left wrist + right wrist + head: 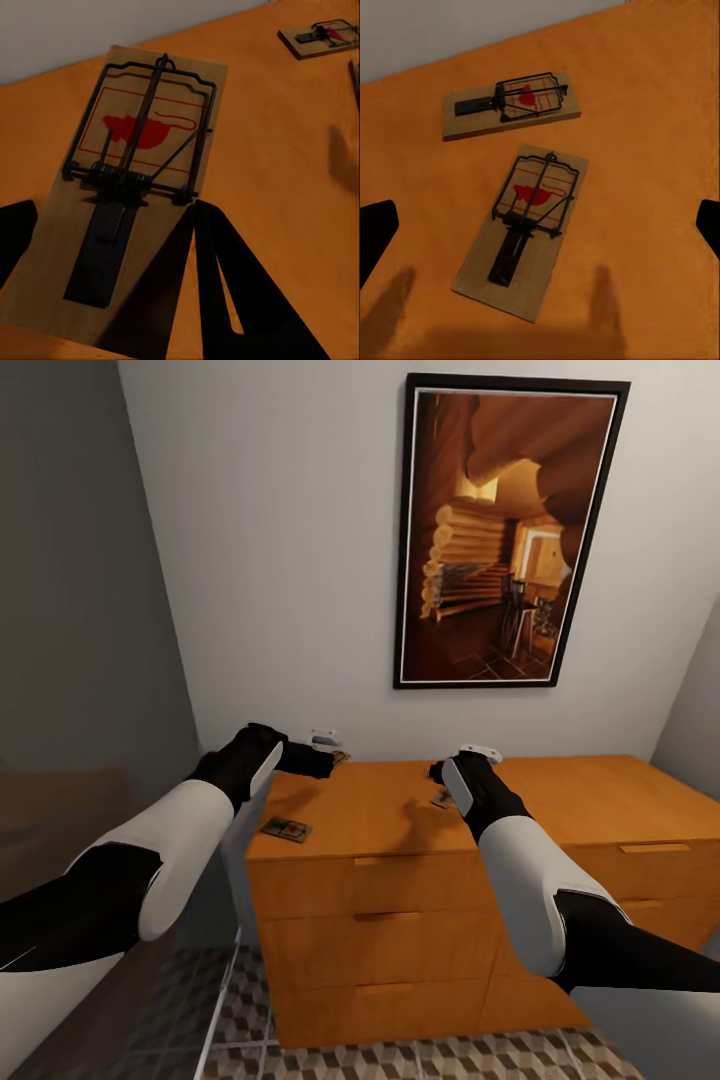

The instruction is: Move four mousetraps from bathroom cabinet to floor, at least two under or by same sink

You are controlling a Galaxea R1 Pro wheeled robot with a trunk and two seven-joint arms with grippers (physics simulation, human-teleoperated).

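Left tool (pixel 112 247) apart, straddling mousetrap (pixel 127 180); right tool (pixel 540 232) apart above 2 mousetraps (pixel 523 232).

Soft, even indoor light fills the head view, with no visible lamp and no glare. The pale wall (pixel 290 560) is brightest toward twelve o'clock and falls off into a dull grey side wall (pixel 80 590) at nine o'clock. The cabinet (pixel 390 810) top glows a warm orange, with faint blurred shadows beneath the arms. Straight edges lean outward toward the corners, a wide-angle stretch. Both wrist views look softer and slightly blurred; in the right wrist view, two hazy finger shadows lie at six o'clock.
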